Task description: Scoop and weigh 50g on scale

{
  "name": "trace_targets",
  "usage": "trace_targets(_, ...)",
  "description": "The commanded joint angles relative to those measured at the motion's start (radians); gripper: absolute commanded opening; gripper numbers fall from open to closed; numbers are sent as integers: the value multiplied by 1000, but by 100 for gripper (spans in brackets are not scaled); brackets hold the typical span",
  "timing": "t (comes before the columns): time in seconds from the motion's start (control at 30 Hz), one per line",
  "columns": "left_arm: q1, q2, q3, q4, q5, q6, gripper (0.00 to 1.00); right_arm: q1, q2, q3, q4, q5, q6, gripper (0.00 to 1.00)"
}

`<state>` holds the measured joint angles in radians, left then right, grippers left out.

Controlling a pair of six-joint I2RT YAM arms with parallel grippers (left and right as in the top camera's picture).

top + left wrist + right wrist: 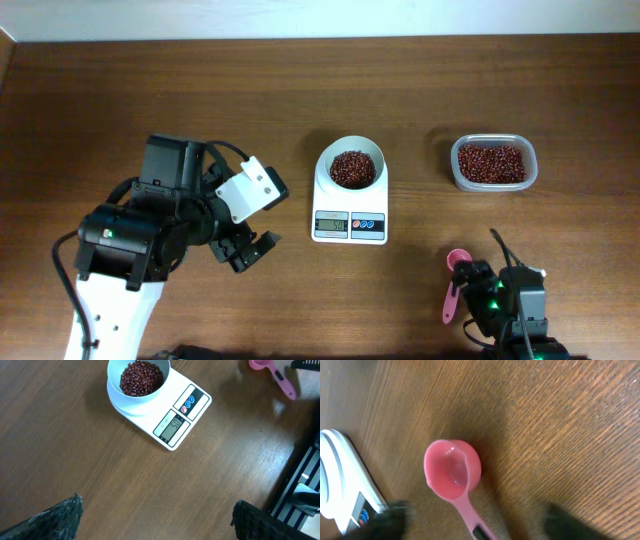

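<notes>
The white scale [349,226] stands mid-table, and its round bowl [349,168] holds red beans. The left wrist view shows the scale [175,427] with its display lit, the digits too small to read surely. An empty pink scoop [455,282] lies flat on the table at the front right. Its handle runs between the wide-apart, blurred fingers of my right gripper [477,519], which is open and does not grip it. The scoop's cup [452,470] faces up. My left gripper [245,250] hovers open over bare wood left of the scale, holding nothing.
A clear rectangular tub [492,163] of red beans sits at the back right, beyond the scoop. The left arm's body [130,240] takes up the front left of the table. The table's front edge lies close behind the right gripper.
</notes>
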<state>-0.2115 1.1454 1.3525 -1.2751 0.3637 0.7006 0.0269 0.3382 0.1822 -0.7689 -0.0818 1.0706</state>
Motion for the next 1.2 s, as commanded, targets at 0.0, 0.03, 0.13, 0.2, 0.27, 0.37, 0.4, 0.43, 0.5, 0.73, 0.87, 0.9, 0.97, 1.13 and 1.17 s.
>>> trace_targets(0.0, 5, -4, -6, 2, 14, 19, 99, 6, 5, -14, 0, -19, -3, 99)
trace_targets(0.03, 5, -4, -6, 2, 14, 19, 99, 6, 5, -14, 0, -19, -3, 99)
trace_targets(0.13, 5, -4, -6, 2, 14, 19, 99, 6, 5, -14, 0, -13, -4, 99)
trace_targets(0.2, 5, -4, -6, 2, 14, 19, 99, 6, 5, -14, 0, -13, -4, 99)
trace_targets(0.27, 5, -4, -6, 2, 14, 19, 99, 6, 5, -14, 0, -12, -4, 99)
trace_targets(0.37, 5, -4, -6, 2, 14, 19, 99, 6, 5, -14, 0, 6, -46, 99)
trace_targets(0.4, 5, -4, -6, 2, 14, 19, 99, 6, 5, -14, 0, 4, -45, 99)
trace_targets(0.43, 5, -4, -6, 2, 14, 19, 99, 6, 5, -14, 0, 3, -45, 99)
trace_targets(0.5, 5, -4, -6, 2, 14, 19, 99, 6, 5, -14, 3, 6, -47, 99)
trace_targets(0.73, 5, -4, -6, 2, 14, 19, 99, 6, 5, -14, 288, -180, -521, 99)
trace_targets(0.87, 5, -4, -6, 2, 14, 19, 99, 6, 5, -14, 319, -223, -557, 99)
trace_targets(0.9, 5, -4, -6, 2, 14, 19, 99, 6, 5, -14, 348, -241, -596, 99)
trace_targets(0.97, 5, -4, -6, 2, 14, 19, 99, 6, 5, -14, 359, -244, -605, 99)
trace_targets(1.13, 5, -4, -6, 2, 14, 19, 99, 6, 5, -14, 376, -244, -612, 99)
trace_targets(1.17, 5, -4, -6, 2, 14, 19, 99, 6, 5, -14, 385, -244, -616, 99)
